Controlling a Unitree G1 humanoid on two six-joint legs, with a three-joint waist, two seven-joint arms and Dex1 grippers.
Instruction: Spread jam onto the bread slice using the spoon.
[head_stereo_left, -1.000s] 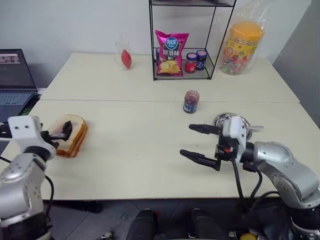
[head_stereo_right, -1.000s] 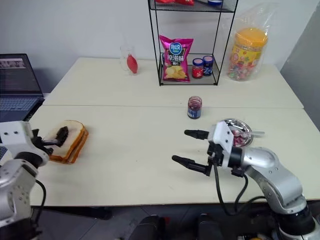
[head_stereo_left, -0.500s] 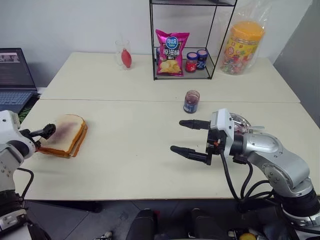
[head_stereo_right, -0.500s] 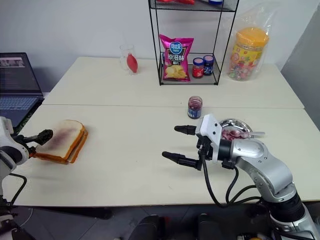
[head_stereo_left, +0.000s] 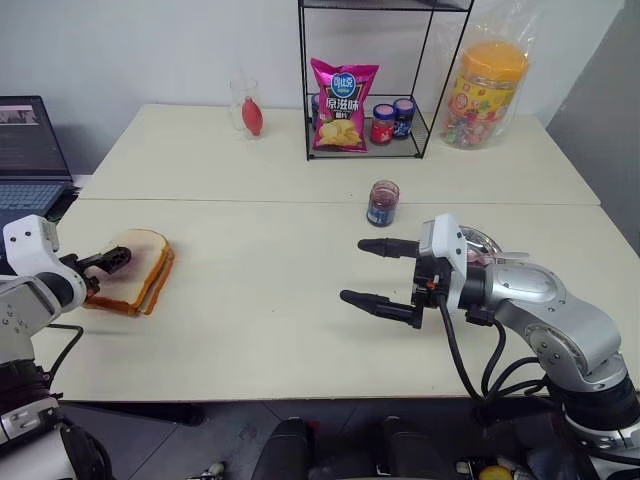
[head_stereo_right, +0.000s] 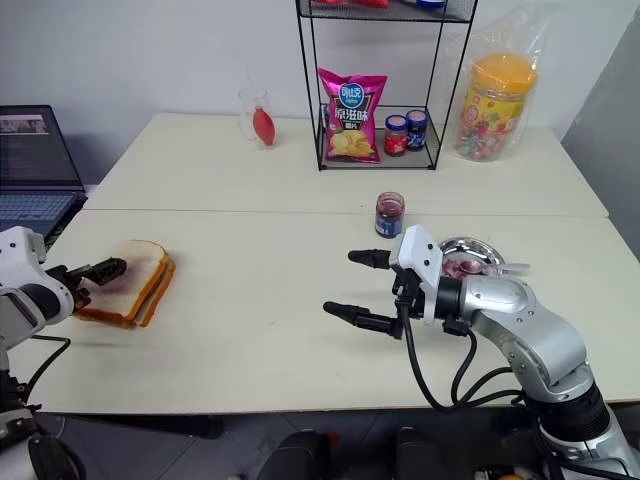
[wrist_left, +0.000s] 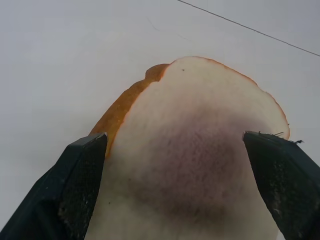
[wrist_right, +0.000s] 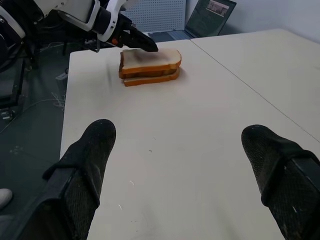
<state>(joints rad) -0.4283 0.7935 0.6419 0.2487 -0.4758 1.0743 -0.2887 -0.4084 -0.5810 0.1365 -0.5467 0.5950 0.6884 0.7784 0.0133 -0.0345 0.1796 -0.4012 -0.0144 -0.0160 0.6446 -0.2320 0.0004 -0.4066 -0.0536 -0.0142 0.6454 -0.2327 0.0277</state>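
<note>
The bread slice (head_stereo_left: 138, 256), pale with a purple stain at its centre, lies on another slice at the table's left end. My left gripper (head_stereo_left: 100, 274) is open at the slice's left edge. In the left wrist view its fingers (wrist_left: 82, 185) stand wide on either side of the bread slice (wrist_left: 200, 150); I cannot tell whether they touch it. My right gripper (head_stereo_left: 354, 270) hangs open and empty over the table's middle, pointing left. The jam jar (head_stereo_left: 382, 203) stands behind it. The spoon (head_stereo_right: 514, 266) rests in a small metal bowl (head_stereo_right: 488, 247), its handle sticking out to the right.
A black wire rack (head_stereo_left: 362, 152) at the back holds a pink chip bag (head_stereo_left: 342, 105) and two small jars (head_stereo_left: 392, 120). A bagged yellow-lidded jar (head_stereo_left: 484, 95) stands to its right, a glass (head_stereo_left: 247, 110) to its left. A laptop (head_stereo_left: 30, 150) sits at the far left.
My left gripper drew back from over the bread's centre to its left edge and rolled at the wrist. My right gripper edged slightly left. Both stayed open.
</note>
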